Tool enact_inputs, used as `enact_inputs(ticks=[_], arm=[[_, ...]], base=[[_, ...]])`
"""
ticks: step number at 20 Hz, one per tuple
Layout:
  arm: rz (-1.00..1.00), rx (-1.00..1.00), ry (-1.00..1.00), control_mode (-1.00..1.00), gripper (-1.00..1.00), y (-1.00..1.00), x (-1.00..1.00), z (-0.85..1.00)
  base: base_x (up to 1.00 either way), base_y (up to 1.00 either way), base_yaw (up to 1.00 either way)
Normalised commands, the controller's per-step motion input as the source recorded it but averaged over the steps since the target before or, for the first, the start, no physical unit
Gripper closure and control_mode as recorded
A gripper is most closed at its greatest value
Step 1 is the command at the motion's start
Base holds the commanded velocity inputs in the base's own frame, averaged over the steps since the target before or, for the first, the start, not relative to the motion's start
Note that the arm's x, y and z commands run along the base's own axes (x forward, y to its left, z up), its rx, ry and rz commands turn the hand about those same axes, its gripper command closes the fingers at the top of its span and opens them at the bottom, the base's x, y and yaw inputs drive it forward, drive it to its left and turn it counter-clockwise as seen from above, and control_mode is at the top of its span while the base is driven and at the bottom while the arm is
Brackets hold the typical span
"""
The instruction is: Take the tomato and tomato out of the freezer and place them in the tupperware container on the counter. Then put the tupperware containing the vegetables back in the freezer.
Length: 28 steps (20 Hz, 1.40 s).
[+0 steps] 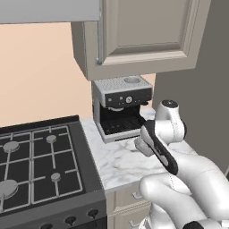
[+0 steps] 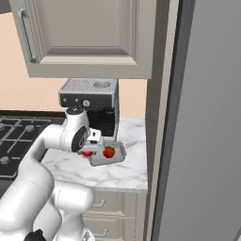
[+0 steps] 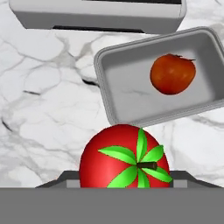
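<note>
Red tomato [image 3: 124,157] sits clamped in your gripper [image 2: 89,151] just short of the tray [image 3: 131,83], orange tomato [image 3: 172,74] already inside, so carry it over the rim.

2 base views flank counter [image 1: 117,163]; hand view overhead.

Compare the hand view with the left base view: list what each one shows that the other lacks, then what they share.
Hand view alone: the bright red tomato with its green stem top, held in the claw just short of the tupperware container, and the orange-red tomato already lying inside that grey tray.

Left base view alone: the black gas stove, the beige wall cabinet, the drawers under the counter, and the robot's white arm.

Shared: the white marble counter and the coffee machine, of which the hand view catches just the base.
</note>
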Motion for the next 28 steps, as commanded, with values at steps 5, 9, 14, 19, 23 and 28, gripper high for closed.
enact_inputs(ticks=[5, 9, 14, 19, 23, 28], arm=[[-0.06, -0.01, -0.03, -1.00, 1.00, 0.00, 0.32, -0.32], [-0.06, 0.00, -0.01, -1.00, 1.00, -0.06, 0.33, -0.15], [-0.08, 0.00, 0.00, -1.00, 1.00, -0.08, 0.47, -0.18], [-0.07, 0.00, 0.00, -1.00, 1.00, -0.01, 0.36, -0.19], [-0.06, 0.01, 0.08, -1.00, 1.00, 0.00, 0.49, -0.27], [-0.06, 0.01, 0.07, -1.00, 1.00, -0.01, 0.39, -0.31]], base=[[0.00, 0.00, 0.00], [0.00, 0.00, 0.00], [0.00, 0.00, 0.00], [0.00, 0.00, 0.00], [0.00, 0.00, 0.00], [0.00, 0.00, 0.00]])
